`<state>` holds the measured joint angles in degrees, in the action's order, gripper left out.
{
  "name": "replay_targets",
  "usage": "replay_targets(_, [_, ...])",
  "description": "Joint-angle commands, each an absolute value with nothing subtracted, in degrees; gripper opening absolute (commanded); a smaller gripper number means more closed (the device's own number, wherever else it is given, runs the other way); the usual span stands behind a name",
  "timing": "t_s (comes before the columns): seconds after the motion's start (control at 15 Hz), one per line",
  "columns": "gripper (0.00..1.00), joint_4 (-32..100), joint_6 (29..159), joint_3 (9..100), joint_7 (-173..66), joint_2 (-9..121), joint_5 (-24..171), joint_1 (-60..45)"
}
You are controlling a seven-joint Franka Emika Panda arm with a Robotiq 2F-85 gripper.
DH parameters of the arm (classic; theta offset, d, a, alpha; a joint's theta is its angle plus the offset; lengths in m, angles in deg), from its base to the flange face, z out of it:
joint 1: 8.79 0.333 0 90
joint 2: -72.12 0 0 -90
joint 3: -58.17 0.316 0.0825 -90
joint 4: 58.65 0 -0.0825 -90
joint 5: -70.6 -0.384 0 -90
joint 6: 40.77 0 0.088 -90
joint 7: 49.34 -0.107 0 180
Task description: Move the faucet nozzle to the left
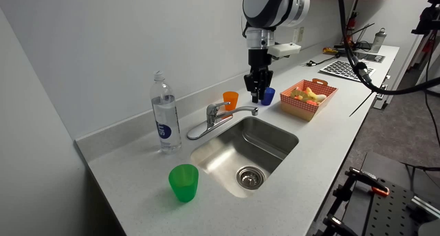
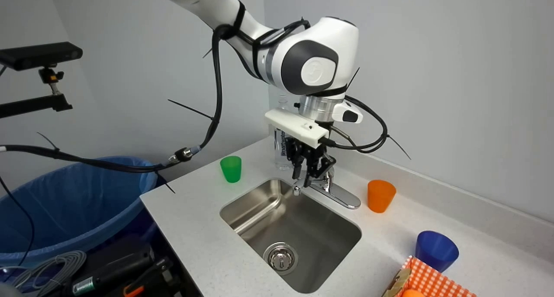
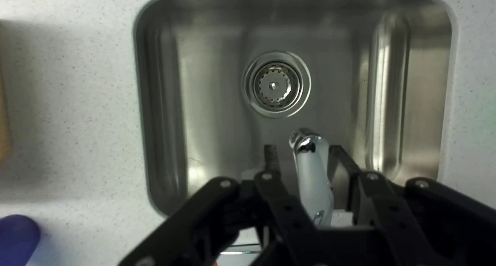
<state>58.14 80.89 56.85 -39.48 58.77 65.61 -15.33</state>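
Note:
The faucet nozzle is a slim chrome spout [image 1: 237,110] curving out over the sink. In an exterior view its tip [image 2: 297,191] shows beside my fingers, which partly hide the spout. My gripper [image 2: 301,180] points down at the spout; it also shows just above the spout's end in an exterior view [image 1: 257,98]. In the wrist view my gripper [image 3: 303,147] is open, with the spout [image 3: 312,177] between its fingers. There is a gap on the left. The right finger is close to the spout; I cannot tell whether it touches or how deep the fingers reach.
The steel sink [image 3: 159,103] lies below. A water bottle [image 1: 166,119] and a green cup [image 1: 184,183] stand on one side of the faucet. An orange cup [image 2: 381,196], a blue cup [image 2: 436,250] and a basket of toy food [image 1: 306,100] stand on the other.

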Motion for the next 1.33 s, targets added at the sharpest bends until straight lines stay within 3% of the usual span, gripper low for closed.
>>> replay_targets(0.0, [0.71,56.2,80.6,55.0,-43.4,59.1,65.6,-15.4])
replay_targets(0.27, [1.0,57.2,82.0,53.6,-46.1,57.9,68.0,-14.9])
replay_targets(1.27, [1.0,57.7,81.9,53.6,-47.5,54.9,68.8,-15.2])
